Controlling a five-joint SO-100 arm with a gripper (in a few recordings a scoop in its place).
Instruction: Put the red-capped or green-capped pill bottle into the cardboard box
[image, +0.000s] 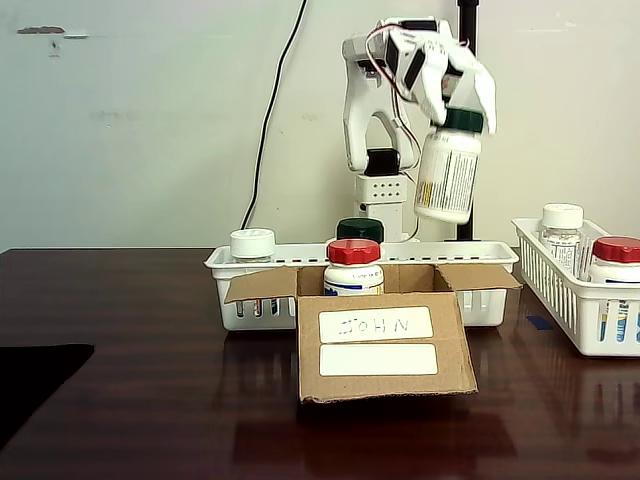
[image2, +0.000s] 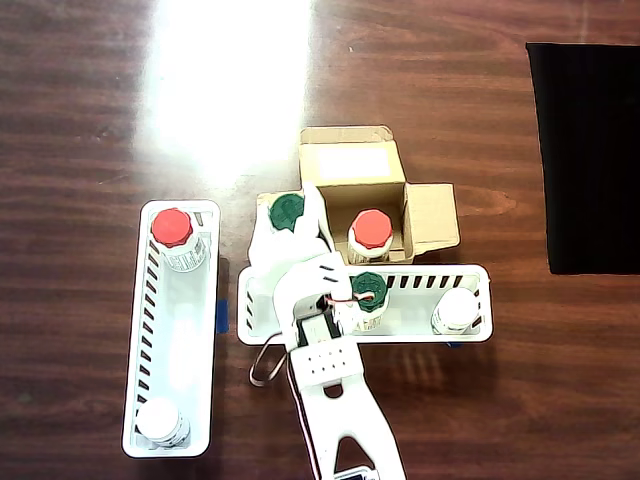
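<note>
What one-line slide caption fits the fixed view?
White arm's tool holds a green-capped bottle above the box, where a red-capped bottle already stands.

Fixed view: cardboard box (image: 385, 345) at front centre of the surface (image: 130, 400), one bottle (image: 353, 267) inside. Long basket (image: 480, 262) directly behind it, holding two bottles. Second basket (image: 570, 300) at right, holding two more.
</note>
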